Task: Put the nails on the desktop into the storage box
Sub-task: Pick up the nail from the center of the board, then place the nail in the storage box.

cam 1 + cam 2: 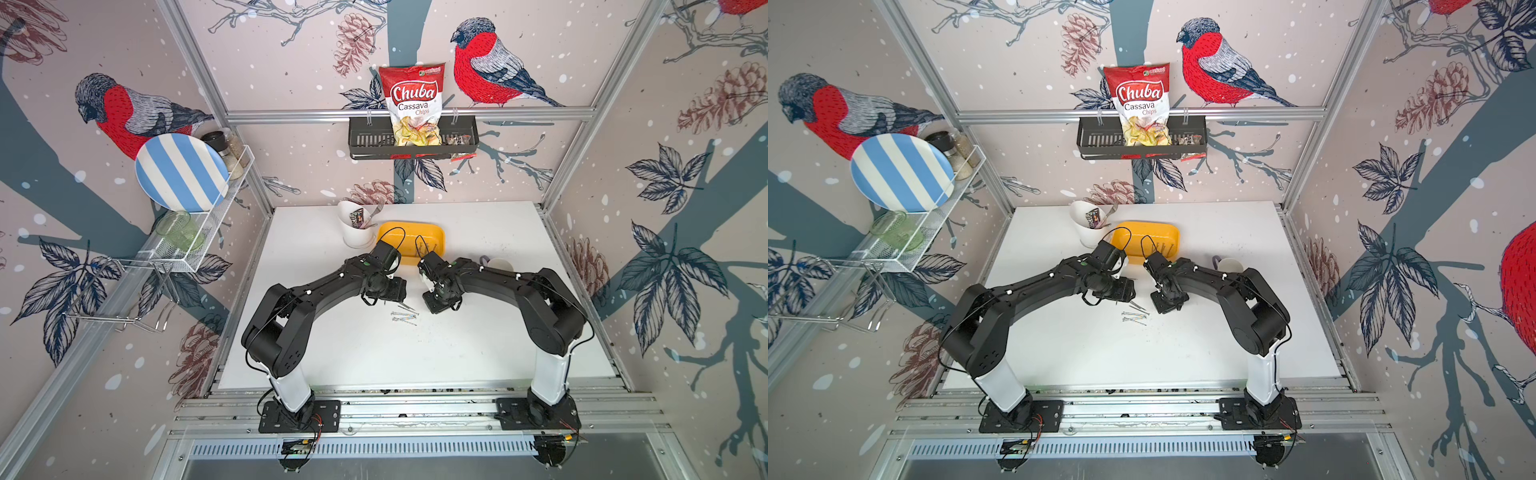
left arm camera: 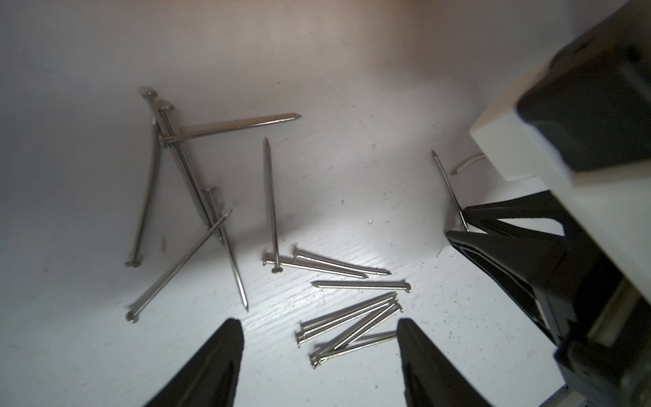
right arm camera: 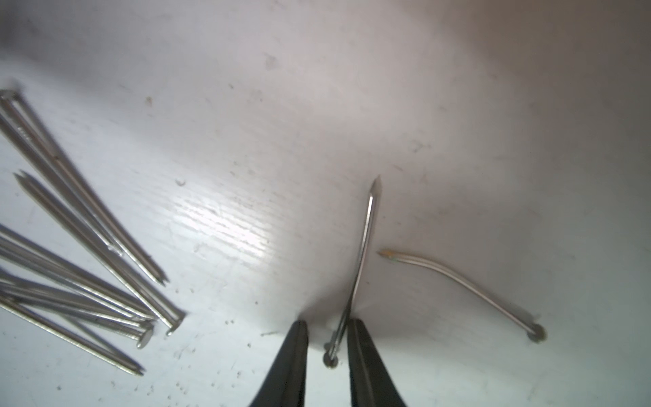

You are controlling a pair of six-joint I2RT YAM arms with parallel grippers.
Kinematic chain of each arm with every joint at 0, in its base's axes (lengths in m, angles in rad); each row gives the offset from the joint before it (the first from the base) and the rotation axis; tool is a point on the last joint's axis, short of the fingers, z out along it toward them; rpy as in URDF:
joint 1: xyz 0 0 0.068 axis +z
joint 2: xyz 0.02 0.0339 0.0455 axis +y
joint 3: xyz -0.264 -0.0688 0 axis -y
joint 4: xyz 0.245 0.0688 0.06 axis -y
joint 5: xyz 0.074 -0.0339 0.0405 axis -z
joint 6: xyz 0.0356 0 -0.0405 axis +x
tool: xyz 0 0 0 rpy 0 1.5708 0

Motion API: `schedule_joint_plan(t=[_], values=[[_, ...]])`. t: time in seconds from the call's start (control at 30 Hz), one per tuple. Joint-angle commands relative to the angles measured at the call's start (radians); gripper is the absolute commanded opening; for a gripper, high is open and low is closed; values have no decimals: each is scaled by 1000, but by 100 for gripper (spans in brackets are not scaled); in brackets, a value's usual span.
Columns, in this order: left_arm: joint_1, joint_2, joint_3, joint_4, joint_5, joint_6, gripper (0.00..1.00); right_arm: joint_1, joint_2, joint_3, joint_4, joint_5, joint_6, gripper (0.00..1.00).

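Bird-and-pinecone wallpaper (image 1: 623, 166) surrounds the scuffed white desktop (image 1: 353, 353). A bag (image 1: 412, 99) on the back wall reads "Chuba Cassava Chips". Left gripper (image 2: 317, 322), bent down mid-surface, gapes wide above the nails (image 1: 404, 318). The yellow storage box (image 1: 436, 235) sits by the back edge. Right gripper (image 3: 326, 322) straddles one nail (image 3: 363, 246), jaws narrowly parted.

Blk arms (image 1: 316, 291), wht lower links (image 1: 291, 386), blk base plates (image 1: 328, 415), tapered fingers (image 2: 211, 366)
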Motion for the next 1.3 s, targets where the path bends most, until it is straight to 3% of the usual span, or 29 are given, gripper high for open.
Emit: schedule_joint_plan(t=[0.0,0.37,0.77,0.93,1.27], values=[[8,-8,-6,-1,-11,11,72,-2,53,-31,-36,-10,12,20],[25,-9,-16,6,4,10,72,0,41,23,-70,-9,-3,0],[111,-144,-42,89,63,-47,73,-87,-71,216,-143,-120,6,0],[141,-204,-62,144,85,-73,74,-142,-103,324,-152,-223,50,0],[169,-213,-79,153,85,-87,74,-276,-1,522,-118,-306,187,0]])
